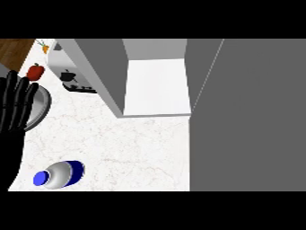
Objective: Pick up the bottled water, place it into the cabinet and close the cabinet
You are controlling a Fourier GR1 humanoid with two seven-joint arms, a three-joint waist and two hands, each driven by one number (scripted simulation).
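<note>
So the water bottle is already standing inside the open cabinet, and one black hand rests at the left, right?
Not quite. The head view shows the water bottle on the counter, outside the open cabinet. The black hand does rest at the left.

Counts, placed against the cabinet (155, 76):

- Cabinet: one, its door (258, 114) swung wide at its right.
- Bottled water (60, 174): one, standing on the counter (115, 139) well below-left of the cabinet.
- Red pepper (36, 72): one, far left of the cabinet.
- Grey bowl (41, 105): one, left of the cabinet.
- Black hand (6, 121): one, farthest left.
- Small white-and-black appliance (72, 81): one, just left of the cabinet; kind unclear.
</note>
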